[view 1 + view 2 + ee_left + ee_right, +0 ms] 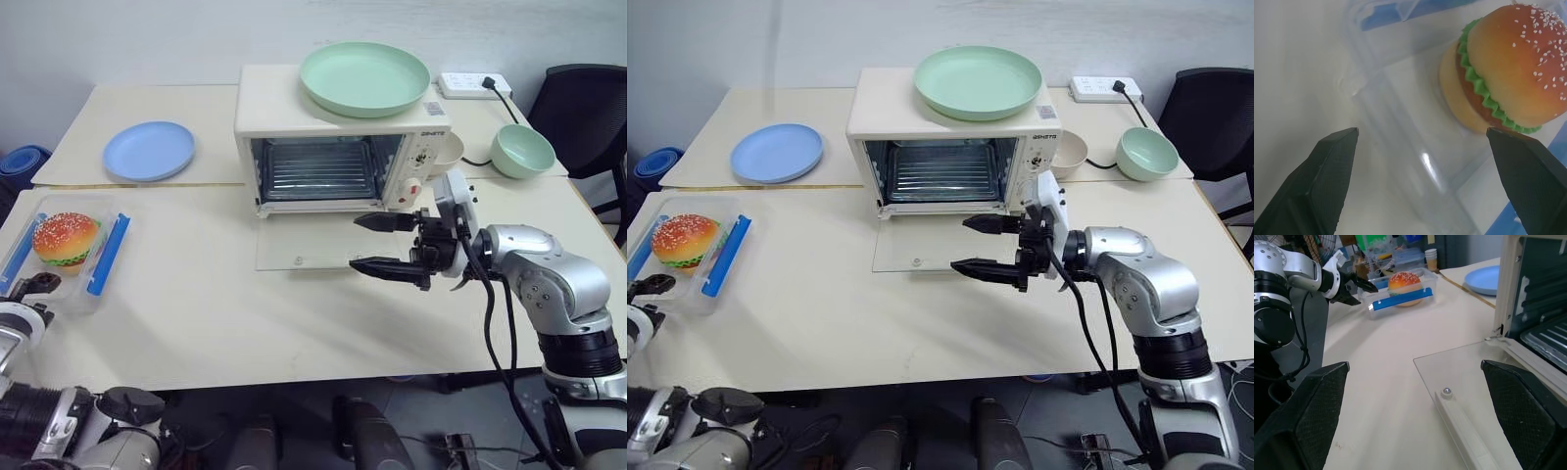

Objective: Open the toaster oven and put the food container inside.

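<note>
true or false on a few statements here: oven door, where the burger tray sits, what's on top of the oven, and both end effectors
1. The toaster oven door lies open on the table. True.
2. The food container is inside the oven. False: it sits on the table to the oven's left, with the hamburger in it.
3. A green plate rests on top of the oven. True.
4. The right end effector grips the door handle. False: it is open, holding nothing.
5. The left end effector is open at the container's edge. True.
</note>
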{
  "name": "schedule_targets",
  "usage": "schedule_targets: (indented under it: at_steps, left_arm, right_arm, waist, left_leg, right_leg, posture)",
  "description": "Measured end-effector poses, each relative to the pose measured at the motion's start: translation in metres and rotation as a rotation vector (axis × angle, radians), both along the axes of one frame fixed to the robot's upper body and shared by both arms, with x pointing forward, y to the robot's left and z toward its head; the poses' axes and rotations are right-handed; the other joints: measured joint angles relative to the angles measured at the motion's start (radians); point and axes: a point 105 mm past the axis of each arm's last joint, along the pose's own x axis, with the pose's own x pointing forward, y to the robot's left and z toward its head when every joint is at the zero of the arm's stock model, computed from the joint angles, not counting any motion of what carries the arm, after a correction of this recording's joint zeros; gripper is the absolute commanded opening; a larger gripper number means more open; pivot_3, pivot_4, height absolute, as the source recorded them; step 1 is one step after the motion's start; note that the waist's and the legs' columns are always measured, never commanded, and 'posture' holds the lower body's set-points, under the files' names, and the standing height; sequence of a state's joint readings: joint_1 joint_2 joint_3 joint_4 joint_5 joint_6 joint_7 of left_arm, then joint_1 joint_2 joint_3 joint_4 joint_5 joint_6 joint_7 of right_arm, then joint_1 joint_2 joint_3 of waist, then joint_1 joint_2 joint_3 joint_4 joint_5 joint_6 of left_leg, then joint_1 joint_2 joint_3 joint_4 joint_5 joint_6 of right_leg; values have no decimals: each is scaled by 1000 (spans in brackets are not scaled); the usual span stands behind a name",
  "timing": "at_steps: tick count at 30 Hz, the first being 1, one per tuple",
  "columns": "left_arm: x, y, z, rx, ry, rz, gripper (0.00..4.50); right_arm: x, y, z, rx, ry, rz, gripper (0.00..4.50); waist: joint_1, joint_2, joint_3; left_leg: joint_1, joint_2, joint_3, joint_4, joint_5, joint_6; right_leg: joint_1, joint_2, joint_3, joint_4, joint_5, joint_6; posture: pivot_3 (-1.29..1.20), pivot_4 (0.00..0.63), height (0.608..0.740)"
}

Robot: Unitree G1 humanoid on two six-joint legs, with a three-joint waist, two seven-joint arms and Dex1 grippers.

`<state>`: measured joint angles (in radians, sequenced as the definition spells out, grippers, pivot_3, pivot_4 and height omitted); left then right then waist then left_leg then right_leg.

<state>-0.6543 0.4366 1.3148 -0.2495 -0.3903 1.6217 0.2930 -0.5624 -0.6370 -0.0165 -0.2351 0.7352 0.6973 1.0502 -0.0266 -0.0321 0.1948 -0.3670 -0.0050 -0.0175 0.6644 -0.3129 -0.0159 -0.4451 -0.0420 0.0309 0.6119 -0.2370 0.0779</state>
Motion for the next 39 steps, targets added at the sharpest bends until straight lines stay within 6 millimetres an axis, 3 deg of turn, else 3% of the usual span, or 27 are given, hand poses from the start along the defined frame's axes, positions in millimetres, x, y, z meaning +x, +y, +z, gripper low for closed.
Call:
schedule_targets:
  at_steps: [7,14,18,22,27,30,34,39]
  left_arm:
    - [2,10,-7,-46,72,27,2143]
    - [9,13,-1,-13,96,-9,256]
    - [16,13,8,36,104,-70,111]
    - [28,5,31,126,61,-201,111]
    - [48,-43,68,307,-11,-611,111]
    - [54,-73,78,354,-40,-808,111]
    - [64,-126,72,395,-24,-1073,111]
    - [89,-192,65,372,-58,-1235,111]
  right_arm:
    - [-5,-6,-3,2,12,-45,4500]
    - [-5,-7,-1,5,7,-59,4500]
    - [-5,-11,2,7,-3,-74,4500]
    - [-4,-19,5,4,-10,-98,4500]
    - [-6,-38,3,-1,51,-154,4500]
    - [-5,-44,-1,-1,64,-188,4500]
    - [-4,-51,-11,-12,71,-257,4500]
    - [-10,-50,-14,-17,50,-291,4500]
  waist:
    - [0,0,0]
    - [-1,0,0]
    - [-1,-1,0]
    - [0,-1,0]
    - [1,-1,0]
    - [1,-1,0]
    - [1,-1,0]
    - [3,-1,0]
  left_leg:
    - [0,0,0,-1,0,0]
    - [-1,0,0,-1,0,0]
    - [-2,0,-1,-1,0,0]
    - [-2,0,-1,-1,0,0]
    - [-3,0,-2,-2,0,0]
    - [-3,0,-2,-3,-1,0]
    - [-3,0,-2,-3,0,0]
    - [-3,0,-2,-2,0,1]
  right_leg:
    - [-1,-1,1,-1,0,0]
    - [-1,-1,2,-1,0,0]
    - [-1,-1,2,-1,0,0]
    - [-1,-2,3,-2,0,0]
    - [-1,-4,4,-4,-1,-1]
    - [-1,-4,4,-5,-1,-1]
    - [-1,-4,5,-4,-1,-1]
    - [-1,-2,4,-2,-1,-1]
  posture:
    - [0,150,740]
    - [0,150,740]
    - [0,150,740]
    - [0,150,740]
    - [0,150,740]
    - [0,150,740]
    - [0,150,740]
    - [0,150,740]
